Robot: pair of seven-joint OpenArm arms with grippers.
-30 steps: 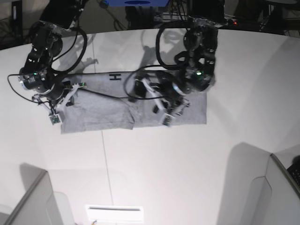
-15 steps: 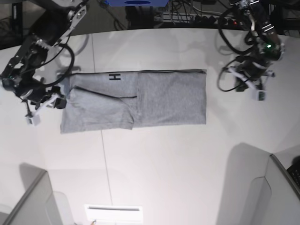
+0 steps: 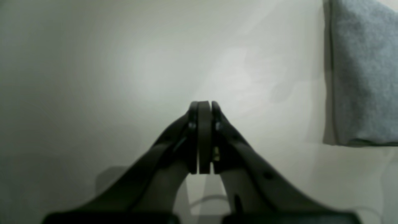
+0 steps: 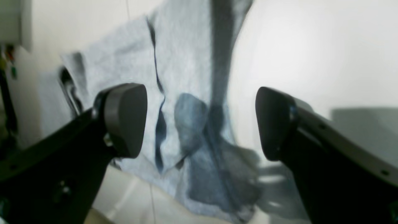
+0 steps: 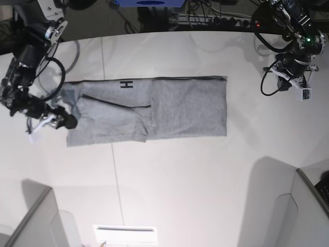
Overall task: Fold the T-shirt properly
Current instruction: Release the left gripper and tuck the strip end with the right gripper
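The grey T-shirt (image 5: 180, 108) lies flat on the white table (image 5: 180, 180), folded into a long band, with a black letter H showing near its far edge. My right gripper (image 5: 66, 117) hovers at the band's left end. In the right wrist view this gripper (image 4: 200, 121) is open and empty, with the blurred T-shirt (image 4: 192, 77) beyond its fingers. My left gripper (image 5: 300, 85) is well off to the right of the shirt. The left wrist view shows it (image 3: 203, 105) shut on nothing above bare table, a T-shirt corner (image 3: 363, 77) at the right edge.
A white card (image 5: 126, 234) lies at the table's near edge. Grey partitions stand at the near left (image 5: 36, 221) and near right (image 5: 308, 216). Cables and a power strip (image 5: 205, 18) run behind the table's far edge.
My left arm has pulled away from the middle of the shirt to the far right and its gripper has shut. The right gripper has opened and sits at the shirt's left end.
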